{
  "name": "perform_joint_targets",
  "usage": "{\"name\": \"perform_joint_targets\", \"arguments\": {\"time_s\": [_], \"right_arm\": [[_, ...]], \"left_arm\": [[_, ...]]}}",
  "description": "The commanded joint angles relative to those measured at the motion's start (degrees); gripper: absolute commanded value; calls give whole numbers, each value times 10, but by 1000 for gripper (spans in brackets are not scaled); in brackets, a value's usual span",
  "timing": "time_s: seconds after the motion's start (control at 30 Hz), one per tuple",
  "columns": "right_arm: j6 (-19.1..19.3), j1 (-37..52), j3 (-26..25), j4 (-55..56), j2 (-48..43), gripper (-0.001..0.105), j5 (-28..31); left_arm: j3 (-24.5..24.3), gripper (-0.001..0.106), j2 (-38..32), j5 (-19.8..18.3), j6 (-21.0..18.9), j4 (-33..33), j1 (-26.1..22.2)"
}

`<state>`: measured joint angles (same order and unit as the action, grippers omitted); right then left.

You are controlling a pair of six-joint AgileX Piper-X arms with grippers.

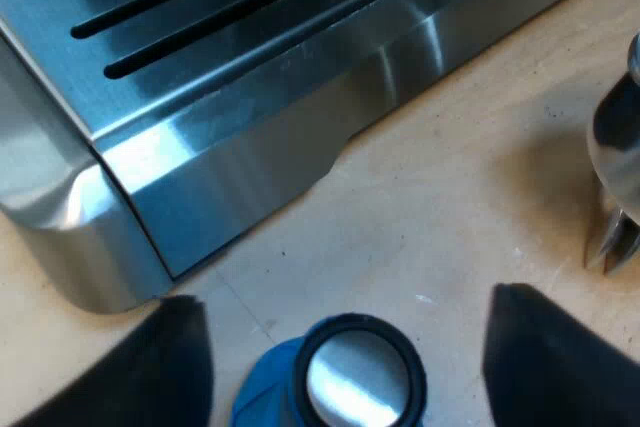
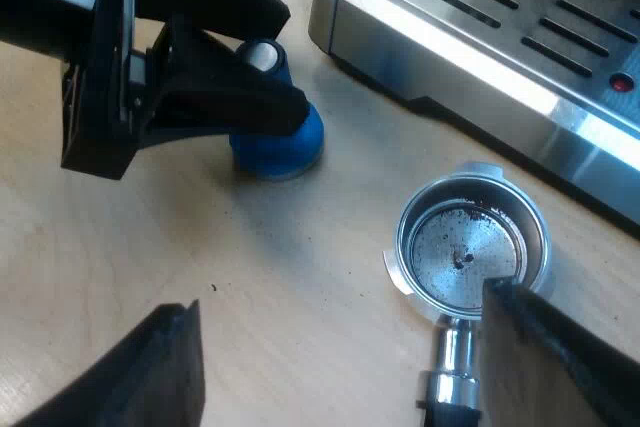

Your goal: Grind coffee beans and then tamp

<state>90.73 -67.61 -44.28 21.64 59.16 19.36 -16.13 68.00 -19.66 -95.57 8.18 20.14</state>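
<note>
Left gripper (image 1: 342,299): fingers spread wide, straddling the blue tamper (image 1: 355,379), nothing pinched. The tamper stands upright on the table (image 2: 110,237), just off the front corner of the espresso machine (image 1: 250,67). Right gripper (image 2: 337,297): fingers also spread and empty, with one fingertip near the rim of the metal holder (image 2: 468,247). The holder lies loose on the table by the machine's front edge, and its basket looks bare bar a few specks.

Risks:
- tamping before any grind;
- an off-centre close tipping the tamper;
- the right finger clipping the holder's rim and spinning it.
</note>
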Motion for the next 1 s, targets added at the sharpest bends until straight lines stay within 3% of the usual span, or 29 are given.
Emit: {"name": "perform_joint_targets", "arguments": {"time_s": [0.03,0.4,0.73,1.0], "right_arm": [[5,0,-2,-4,-2,60,2],[5,0,-2,-4,-2,60,2],[5,0,-2,-4,-2,60,2],[5,0,-2,-4,-2,60,2]], "left_arm": [[0,40,0,-3,-6,4,2],[0,7,0,-9,-6,-6,2],[0,7,0,-24,-6,-6,2],[0,7,-72,-26,-6,-33,2]]}}
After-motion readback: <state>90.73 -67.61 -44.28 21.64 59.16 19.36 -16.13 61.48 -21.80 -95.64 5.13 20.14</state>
